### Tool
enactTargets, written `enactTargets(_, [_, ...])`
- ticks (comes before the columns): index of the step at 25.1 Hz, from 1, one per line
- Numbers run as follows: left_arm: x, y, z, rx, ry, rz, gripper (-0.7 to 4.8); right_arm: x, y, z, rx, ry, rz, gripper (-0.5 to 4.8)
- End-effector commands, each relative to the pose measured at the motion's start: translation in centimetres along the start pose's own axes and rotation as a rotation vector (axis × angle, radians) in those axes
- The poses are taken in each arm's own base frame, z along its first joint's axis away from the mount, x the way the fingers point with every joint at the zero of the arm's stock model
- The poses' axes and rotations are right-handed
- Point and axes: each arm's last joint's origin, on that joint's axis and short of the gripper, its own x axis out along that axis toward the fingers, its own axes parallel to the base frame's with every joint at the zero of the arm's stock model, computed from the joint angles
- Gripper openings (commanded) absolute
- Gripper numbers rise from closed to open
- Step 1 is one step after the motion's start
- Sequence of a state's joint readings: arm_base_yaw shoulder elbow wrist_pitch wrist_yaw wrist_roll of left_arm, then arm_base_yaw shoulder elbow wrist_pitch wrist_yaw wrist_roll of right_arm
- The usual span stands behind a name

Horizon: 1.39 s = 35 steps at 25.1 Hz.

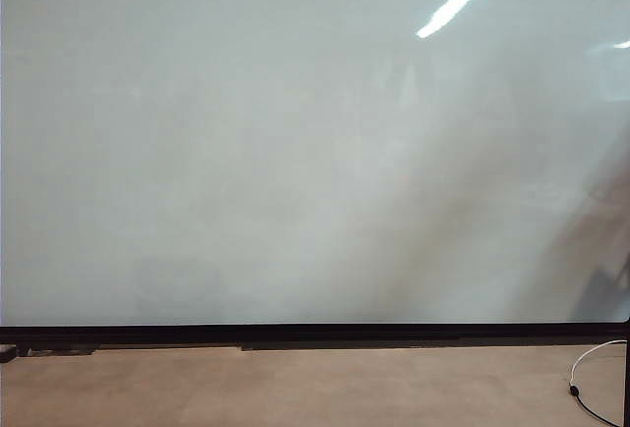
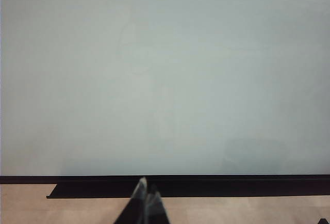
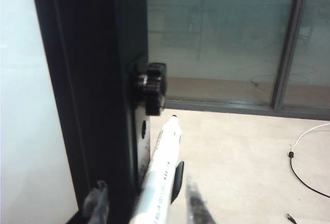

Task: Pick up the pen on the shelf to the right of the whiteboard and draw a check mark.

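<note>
Right pincer (image 3: 144, 201) straddled the pen (image 3: 161, 175) beside the whiteboard (image 1: 295, 152) frame, fingers apart, not yet gripping (off-centre closure could knock it away). Left pincer (image 2: 146, 198) idle, closed, empty.

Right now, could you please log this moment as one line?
phase: grasping | right gripper: around pen, not yet shut | left gripper: shut, idle | whiteboard: unmarked

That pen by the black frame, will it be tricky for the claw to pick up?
Probably a little. The pen is slim and round, so it may roll or slip between the right claw fingers. It looks like stiff plastic, so it shouldn't bend. The left claw hangs idle by the whiteboard.
</note>
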<state>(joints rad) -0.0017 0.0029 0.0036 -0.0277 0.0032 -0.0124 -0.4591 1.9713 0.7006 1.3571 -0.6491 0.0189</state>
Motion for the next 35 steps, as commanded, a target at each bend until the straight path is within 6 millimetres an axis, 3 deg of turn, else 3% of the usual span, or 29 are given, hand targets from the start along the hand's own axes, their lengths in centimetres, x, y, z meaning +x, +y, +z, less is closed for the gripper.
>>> enactTargets(1, [-0.02,0.00,0.16,0.005,-0.009,0.000,-0.04,0.05,0.01,0.25,-0.004,-0.016,0.006,1.97])
enactTargets(4, [-0.02,0.00,0.16,0.005,-0.009,0.000,-0.04,0.05,0.02,0.23,-0.003,-0.014,0.006,1.94])
enactTargets(7, [-0.02,0.00,0.16,0.005,-0.009,0.000,-0.04,0.05,0.02,0.18,0.000,-0.010,0.006,1.45])
enactTargets(17, [-0.02,0.00,0.16,0.005,-0.009,0.000,-0.05,0.06,0.06,0.16,0.001,-0.009,0.011,1.40])
enactTargets(22, [-0.02,0.00,0.15,0.005,-0.009,0.000,-0.04,0.15,0.19,0.09,0.006,-0.003,0.016,0.94])
enactTargets(23, [-0.02,0.00,0.16,0.005,-0.009,0.000,-0.04,0.18,0.26,0.09,0.006,-0.003,0.026,0.34])
enactTargets(24, [-0.02,0.00,0.16,0.005,-0.009,0.000,-0.05,0.18,0.28,0.10,0.006,-0.003,0.032,0.18])
enactTargets(35, [-0.02,0.00,0.15,0.005,-0.009,0.000,-0.04,-0.43,-0.46,0.78,-0.014,-0.025,0.003,-0.02])
